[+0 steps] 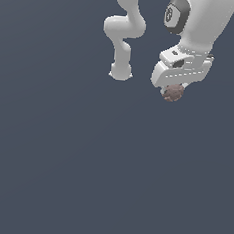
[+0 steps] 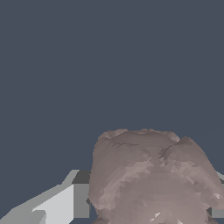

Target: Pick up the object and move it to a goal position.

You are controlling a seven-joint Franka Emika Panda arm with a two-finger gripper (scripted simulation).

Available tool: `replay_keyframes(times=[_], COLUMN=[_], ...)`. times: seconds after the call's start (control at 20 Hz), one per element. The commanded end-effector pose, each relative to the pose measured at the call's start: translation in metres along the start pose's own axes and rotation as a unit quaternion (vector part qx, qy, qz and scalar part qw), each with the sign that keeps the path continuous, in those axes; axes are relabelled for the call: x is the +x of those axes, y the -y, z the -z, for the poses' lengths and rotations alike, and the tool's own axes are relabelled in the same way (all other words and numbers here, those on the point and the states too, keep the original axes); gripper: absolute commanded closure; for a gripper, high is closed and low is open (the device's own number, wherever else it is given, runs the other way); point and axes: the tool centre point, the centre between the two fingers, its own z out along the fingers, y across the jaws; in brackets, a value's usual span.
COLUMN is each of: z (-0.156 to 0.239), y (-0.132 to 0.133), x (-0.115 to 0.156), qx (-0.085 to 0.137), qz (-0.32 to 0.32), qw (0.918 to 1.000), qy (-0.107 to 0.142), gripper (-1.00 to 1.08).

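Observation:
The object [image 1: 173,92] is a small lumpy brownish-pink ball that hangs just under the white gripper [image 1: 172,90] at the exterior view's upper right. The fingers are mostly hidden behind the ball and the hand body, and the ball sits between them. In the wrist view the object [image 2: 151,179] fills the near part of the picture, with a grey finger [image 2: 65,197] pressed against its side. The gripper is shut on the ball and holds it above the dark grey floor.
The arm's white base and lower links [image 1: 124,34] stand in the exterior view's upper middle, to the left of the gripper. Flat dark grey ground [image 1: 83,176] spreads all around.

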Motion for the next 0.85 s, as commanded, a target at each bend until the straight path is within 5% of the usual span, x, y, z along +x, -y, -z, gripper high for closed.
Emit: replay_keyframes(times=[0.0,0.8], z=[0.018,0.054], y=[0.010,0.031], x=[0.000,0.004], qx=[0.000,0.001], qz=[0.000,-0.001], qw=[1.0000,1.0000], qy=[0.001,0.001], gripper=[1.08,1.08])
